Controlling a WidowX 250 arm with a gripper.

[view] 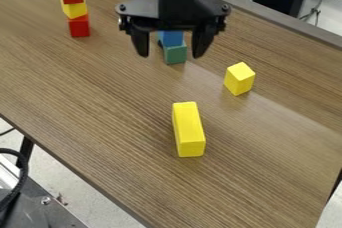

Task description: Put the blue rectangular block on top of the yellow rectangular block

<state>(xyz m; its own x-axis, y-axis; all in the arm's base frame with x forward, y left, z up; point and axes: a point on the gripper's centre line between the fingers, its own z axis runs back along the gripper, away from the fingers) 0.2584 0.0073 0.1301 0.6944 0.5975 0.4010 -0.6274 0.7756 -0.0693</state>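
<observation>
The step in hand looks like the pick-up: the blue block (172, 38) appears on the green block (175, 55), framed between the jaws in this view, and the long yellow block (188, 131) has nothing on it. The gripper (171, 52) has its jaws spread wide, with nothing held. The long yellow block lies on the table (87, 102), well apart from the jaws on the camera's side.

The next move likely calls for lining the jaws up around the blue block, lowering if needed, and closing on it without nudging the green block. Then comes a lift clear and a carry toward the camera, to set it down along the long yellow block. The short yellow block (239, 79), right of the jaws in the view, seems a less likely target.

The gripper's body covers the upper part of the blue block, so its full length and shape cannot be told. Whether the jaws are level with it or in front of it is also unclear. The arm is cut off at the top edge.
</observation>
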